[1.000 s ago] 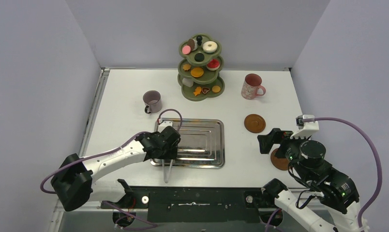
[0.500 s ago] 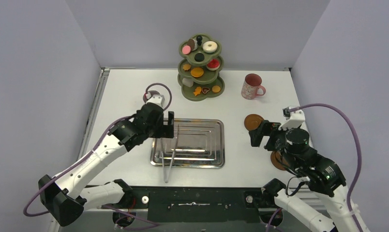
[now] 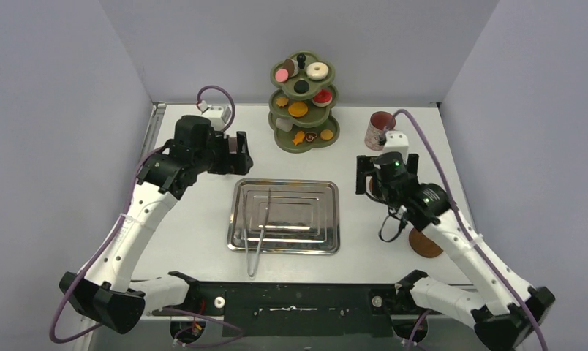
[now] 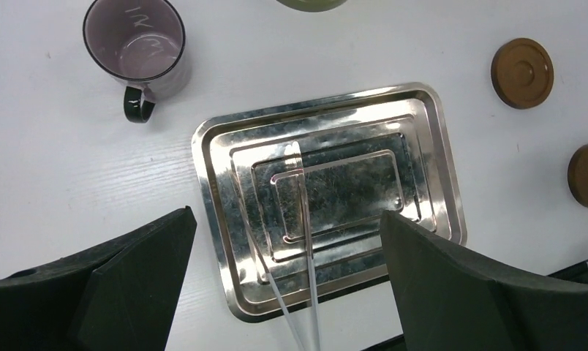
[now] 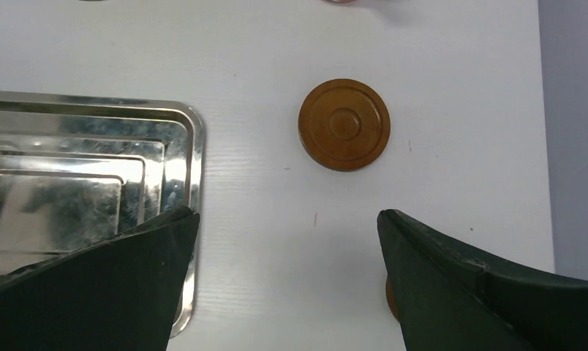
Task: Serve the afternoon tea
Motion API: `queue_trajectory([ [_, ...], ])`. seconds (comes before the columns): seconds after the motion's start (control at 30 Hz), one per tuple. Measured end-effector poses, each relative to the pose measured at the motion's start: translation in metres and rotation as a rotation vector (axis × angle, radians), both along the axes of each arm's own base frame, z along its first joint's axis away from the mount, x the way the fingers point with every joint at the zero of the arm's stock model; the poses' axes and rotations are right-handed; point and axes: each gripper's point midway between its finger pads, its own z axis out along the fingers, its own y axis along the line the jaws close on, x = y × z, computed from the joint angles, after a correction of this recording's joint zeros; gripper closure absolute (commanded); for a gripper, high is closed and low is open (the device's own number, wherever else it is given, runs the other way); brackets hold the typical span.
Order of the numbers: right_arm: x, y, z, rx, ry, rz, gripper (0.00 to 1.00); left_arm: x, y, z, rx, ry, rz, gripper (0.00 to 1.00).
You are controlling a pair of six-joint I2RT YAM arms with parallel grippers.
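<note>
Tea service, cups not yet set | left gripper (image 4: 284,216) hangs wide open, empty, near mauve mug (image 4: 134,45) beside steel tray (image 4: 364,183) | right gripper (image 5: 287,213) spread, empty, over brown coaster (image 5: 344,124) | mug likely rigid, slick-glazed, breakable; pinch its rim wall opposite the handle.

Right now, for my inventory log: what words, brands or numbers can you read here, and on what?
No readable text anywhere.
Mauve mug: only glare streaks inside.
Pink mug: any print is too small to tell.
Tray and coaster: plain.
</note>
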Motion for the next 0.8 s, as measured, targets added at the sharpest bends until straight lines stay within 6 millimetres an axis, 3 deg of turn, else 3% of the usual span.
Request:
queue_trajectory([
  [0.27,0.064,-0.017,-0.041,-0.15,0.115,-0.056,0.0,-0.025,0.006,-0.026,0.018,-0.013,-0.059,0.03],
  [0.43,0.091,-0.044,-0.058,-0.129,0.163,-0.171,0.01,-0.03,0.01,-0.015,0.019,-0.07,-0.062,0.03],
  [0.6,0.09,-0.073,-0.075,-0.051,0.203,-0.333,0.09,-0.028,0.015,-0.008,0.035,-0.111,-0.045,0.03],
  [0.8,0.056,-0.102,-0.122,0.037,0.289,-0.538,0.37,-0.025,0.025,-0.013,0.09,-0.119,-0.012,0.03],
])
